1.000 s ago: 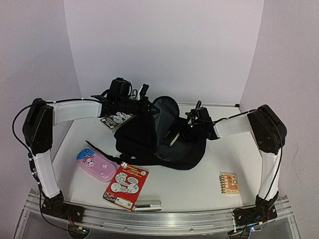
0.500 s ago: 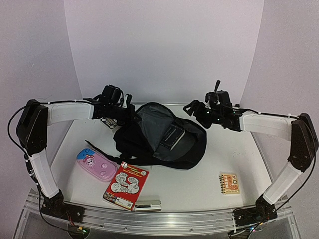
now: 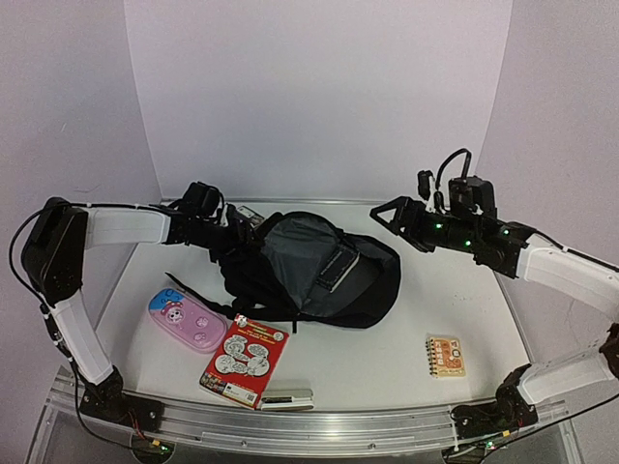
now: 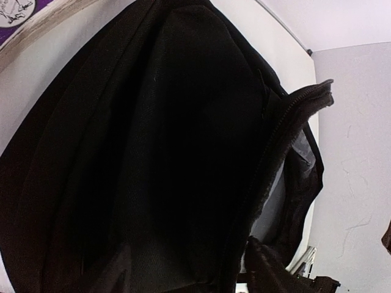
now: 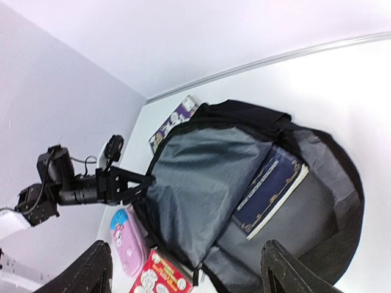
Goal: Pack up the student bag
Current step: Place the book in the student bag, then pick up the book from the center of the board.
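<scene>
The student bag (image 3: 319, 275) lies on its side mid-table, mouth open, grey lining (image 5: 201, 183) showing. A dark-blue book (image 5: 272, 189) rests inside it (image 3: 334, 268). My left gripper (image 3: 235, 234) is at the bag's left rim with its jaws apart; black fabric (image 4: 183, 152) fills the space in front of them (image 4: 192, 274). My right gripper (image 3: 395, 220) hovers above and to the right of the bag, open, holding nothing (image 5: 183, 256).
A pink pencil case (image 3: 187, 320), a red picture booklet (image 3: 245, 360) and a small flat box (image 3: 286, 398) lie near the front left. A small orange notebook (image 3: 445, 355) lies front right. A purple-white book (image 3: 248, 215) sits behind the bag's left side.
The right arm has lifted off the bag and swung out to the right. The left gripper has gone from shut to open at the bag's rim, and the bag has settled.
</scene>
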You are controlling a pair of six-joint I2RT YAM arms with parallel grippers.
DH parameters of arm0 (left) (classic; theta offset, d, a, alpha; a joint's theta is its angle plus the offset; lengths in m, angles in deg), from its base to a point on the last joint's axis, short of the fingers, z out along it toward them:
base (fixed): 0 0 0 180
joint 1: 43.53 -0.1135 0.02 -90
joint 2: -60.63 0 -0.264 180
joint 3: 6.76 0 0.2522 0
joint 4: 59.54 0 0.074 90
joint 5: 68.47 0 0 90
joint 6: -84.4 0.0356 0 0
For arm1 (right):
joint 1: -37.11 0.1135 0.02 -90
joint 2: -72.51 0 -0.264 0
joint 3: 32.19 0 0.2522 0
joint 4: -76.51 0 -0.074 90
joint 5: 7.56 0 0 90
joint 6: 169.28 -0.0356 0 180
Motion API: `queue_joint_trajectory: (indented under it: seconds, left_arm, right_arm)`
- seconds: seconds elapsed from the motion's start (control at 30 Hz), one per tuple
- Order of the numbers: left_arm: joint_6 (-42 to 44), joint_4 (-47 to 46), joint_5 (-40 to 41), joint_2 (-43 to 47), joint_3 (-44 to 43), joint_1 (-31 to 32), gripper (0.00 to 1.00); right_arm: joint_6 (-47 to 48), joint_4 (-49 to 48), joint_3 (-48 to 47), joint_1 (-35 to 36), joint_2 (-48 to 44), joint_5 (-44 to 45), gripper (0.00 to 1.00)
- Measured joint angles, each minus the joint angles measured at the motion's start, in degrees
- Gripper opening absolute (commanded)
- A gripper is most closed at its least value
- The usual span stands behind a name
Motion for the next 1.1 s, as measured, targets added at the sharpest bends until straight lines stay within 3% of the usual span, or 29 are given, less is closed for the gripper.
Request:
queue_joint_trajectory:
  seconds: [0.13, 0.37, 0.73, 0.9, 1.1]
  left_arm:
    - [0.54, 2.50, 1.41, 7.31, 4.06, 0.07, 0.80]
    - [-0.66, 10.52, 6.09, 23.18, 13.13, 2.22, 0.78]
    - [-16.56, 28.44, 10.98, 39.30, 28.54, 20.87, 0.68]
    - [-23.46, 31.87, 11.83, 41.29, 32.37, 26.57, 0.68]
    - [-26.67, 34.66, 13.79, 40.78, 33.77, 27.15, 0.64]
  right_arm:
    - [-0.29, 1.19, 1.89, 3.12, -2.15, -1.26, 0.75]
    - [-1.83, 2.72, 4.19, 12.87, -0.78, -0.68, 0.74]
    - [-4.37, 2.17, 4.99, 22.38, 7.88, 2.54, 0.74]
    - [-5.70, -0.53, 4.99, 24.33, 9.28, 3.48, 0.73]
    - [-7.07, -1.93, 4.99, 27.28, 11.85, 4.17, 0.73]
